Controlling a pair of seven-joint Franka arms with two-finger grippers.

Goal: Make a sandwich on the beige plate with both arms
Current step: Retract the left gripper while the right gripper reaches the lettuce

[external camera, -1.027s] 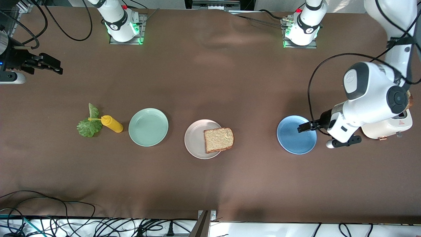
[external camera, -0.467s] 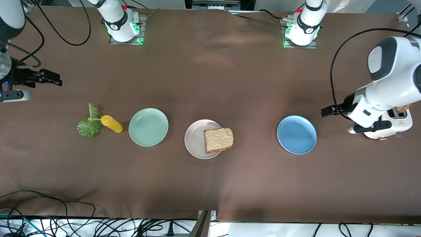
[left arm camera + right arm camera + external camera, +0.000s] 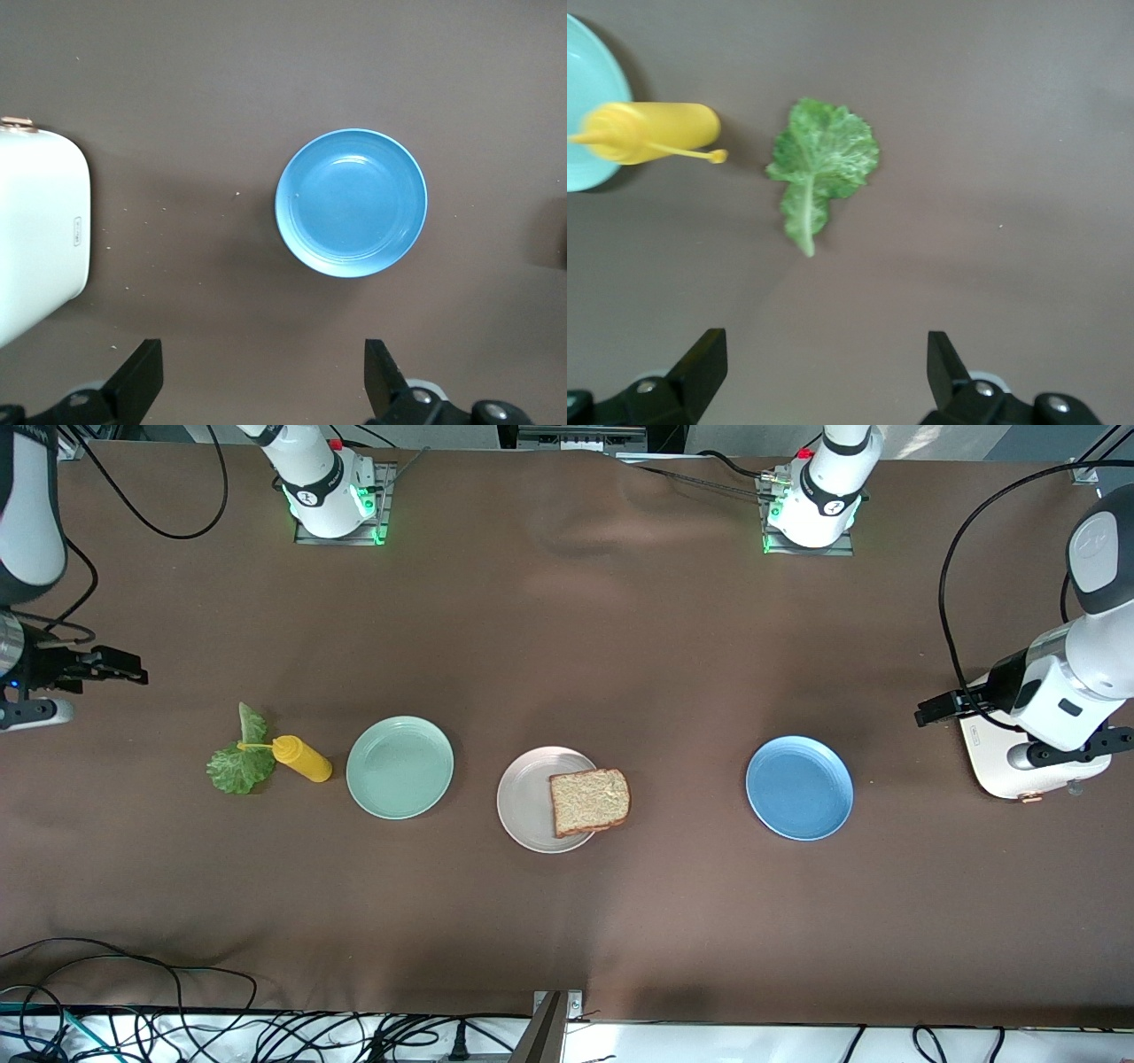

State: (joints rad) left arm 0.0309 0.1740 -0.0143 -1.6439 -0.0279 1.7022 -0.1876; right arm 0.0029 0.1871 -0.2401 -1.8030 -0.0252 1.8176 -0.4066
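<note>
A slice of brown speckled bread (image 3: 589, 802) lies half on the beige plate (image 3: 527, 802), overhanging its rim toward the left arm's end. The green lettuce leaf (image 3: 237, 763) (image 3: 821, 168) lies on the table toward the right arm's end. My right gripper (image 3: 124, 674) (image 3: 824, 372) hangs open and empty over bare table near that end, with the leaf a little way off. My left gripper (image 3: 937, 711) (image 3: 263, 379) is open and empty, over the table beside a white toaster (image 3: 992, 772) (image 3: 40, 235).
A yellow squeeze bottle (image 3: 301, 758) (image 3: 651, 133) stands upright near the lettuce. A mint-green plate (image 3: 400, 767) (image 3: 589, 97) sits between the bottle and the beige plate. A blue plate (image 3: 799, 787) (image 3: 352, 203) sits between the beige plate and the toaster. Cables run along the table's near edge.
The left arm has swung away from over the blue plate to beside the toaster. The right gripper has drifted a little closer to the lettuce. Both stayed open.
</note>
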